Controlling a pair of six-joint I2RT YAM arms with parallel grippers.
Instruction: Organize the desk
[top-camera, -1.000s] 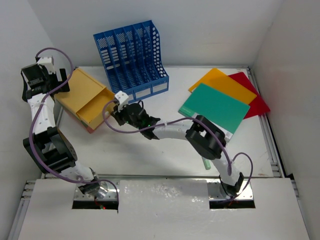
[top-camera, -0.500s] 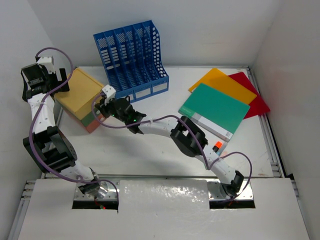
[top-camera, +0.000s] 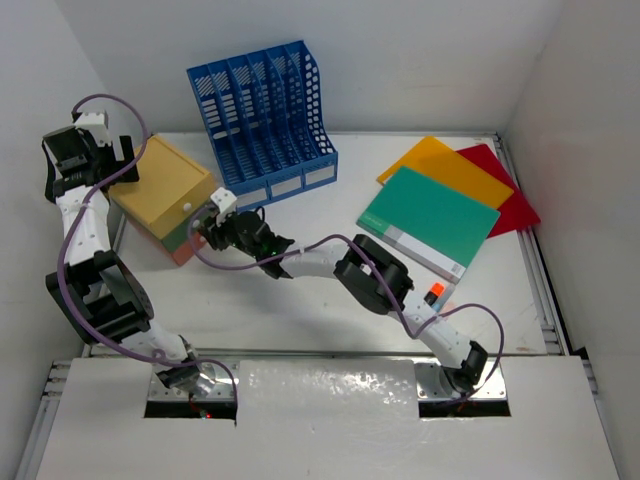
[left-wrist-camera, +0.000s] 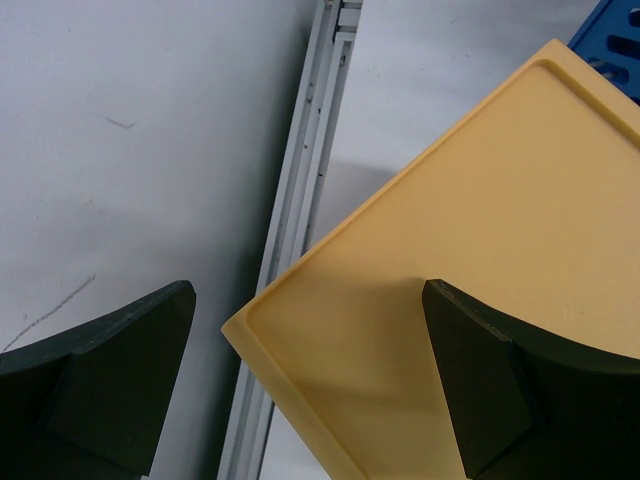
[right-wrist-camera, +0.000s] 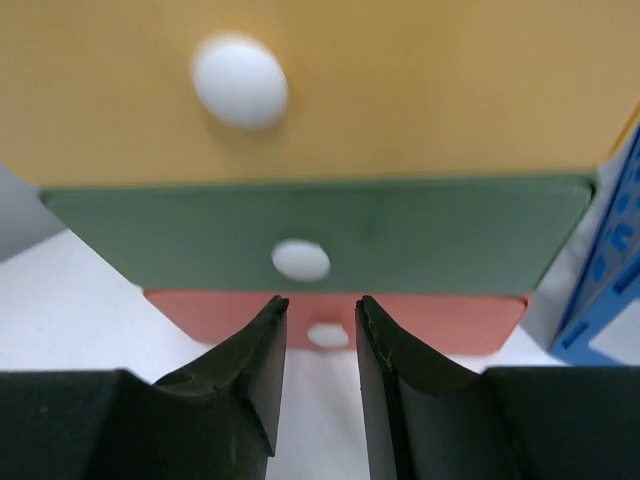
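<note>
The white desk (top-camera: 330, 300) bears a small drawer box (top-camera: 165, 190) at its far left, with a yellow top and green and orange drawers, all pushed in. My right gripper (top-camera: 212, 232) sits just in front of the drawer fronts. In the right wrist view its jaws (right-wrist-camera: 322, 303) stand a narrow gap apart, empty, level with the orange drawer's white knob (right-wrist-camera: 328, 335). My left gripper (top-camera: 85, 150) hovers over the box's back left corner. In the left wrist view it is wide open (left-wrist-camera: 308, 290) above the yellow top (left-wrist-camera: 480, 230).
A blue slotted file rack (top-camera: 262, 105) stands right of the box, at the back. Orange (top-camera: 440, 165), red (top-camera: 505, 195) and green (top-camera: 430, 215) folders lie at the right. A small orange-red item (top-camera: 436, 292) lies beside the right arm. A metal rail (left-wrist-camera: 300, 200) runs along the left edge.
The yellow top drawer stood open one second ago and is now shut. My right gripper moved left against it, then drew back slightly. The left arm has not moved.
</note>
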